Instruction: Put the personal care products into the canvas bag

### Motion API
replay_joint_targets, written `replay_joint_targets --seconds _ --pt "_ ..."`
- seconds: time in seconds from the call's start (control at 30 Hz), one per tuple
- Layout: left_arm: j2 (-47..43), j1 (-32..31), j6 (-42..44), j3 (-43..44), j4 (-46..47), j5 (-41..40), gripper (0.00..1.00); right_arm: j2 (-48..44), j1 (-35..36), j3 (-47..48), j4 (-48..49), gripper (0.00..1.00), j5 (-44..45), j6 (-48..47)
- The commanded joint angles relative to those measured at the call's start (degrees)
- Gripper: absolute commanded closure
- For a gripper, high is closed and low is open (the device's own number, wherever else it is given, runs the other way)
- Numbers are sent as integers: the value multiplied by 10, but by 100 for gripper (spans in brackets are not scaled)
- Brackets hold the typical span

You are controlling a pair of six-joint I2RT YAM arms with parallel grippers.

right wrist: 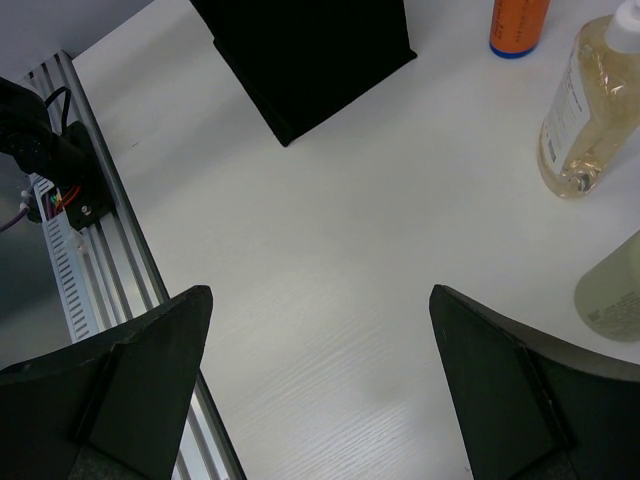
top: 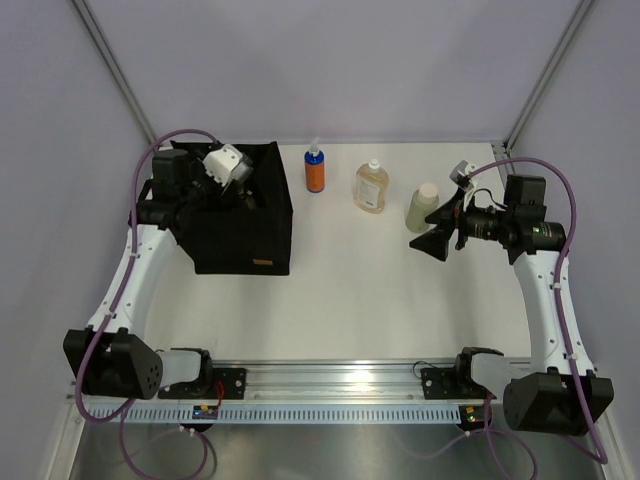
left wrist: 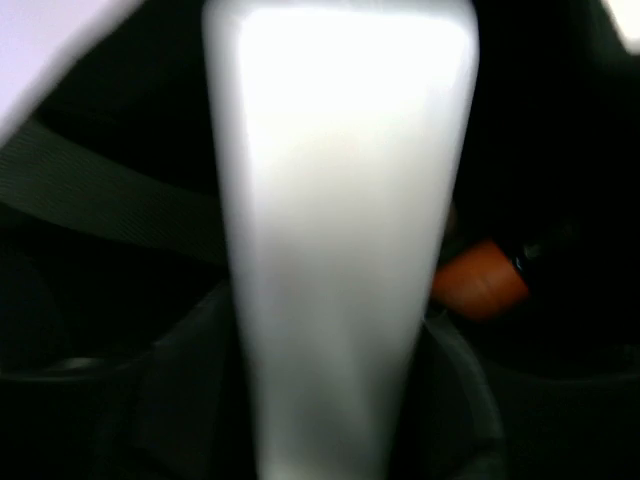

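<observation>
Blurred pale beige bottle (left wrist: 340,230) is being released by left gripper (top: 232,178) inside black fabric tote bag (top: 245,240); low release beside orange bottle (left wrist: 480,282) is advised; right gripper (right wrist: 320,300) is spread open.

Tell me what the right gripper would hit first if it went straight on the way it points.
Likely bare table just ahead of the right gripper; if it runs level, the black bag beyond. Depth is unclear.

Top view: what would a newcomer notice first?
The black bag at the left, with the left arm bent over its mouth. Then three things lined up toward the back: orange bottle, amber bottle, pale green bottle. The right arm's fingers hang open close to the pale green bottle.
</observation>
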Motion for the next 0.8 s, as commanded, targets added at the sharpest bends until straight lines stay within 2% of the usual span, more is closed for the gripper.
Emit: replay_joint_targets --seconds 0.0,0.07,0.37,0.47,0.6,0.67,0.77 --pt "-25 5 -23 11 117 18 19 2 -6 1 5 1 -1 -7" --pt "-32 5 -33 11 120 10 5 5 -6 0 5 0 5 -7" --pt "-75 5 -92 44 127 13 1 9 -15 -11 22 1 24 -3" --pt "-96 5 -178 67 128 26 1 9 -15 -26 56 1 63 15" --pt "-149 5 -398 75 114 -5 1 22 -15 -19 85 0 144 62" --pt "-167 5 -431 69 90 24 1 23 -14 -12 107 1 215 115" --pt "-217 5 -479 21 103 96 1 23 2 9 125 1 332 149"
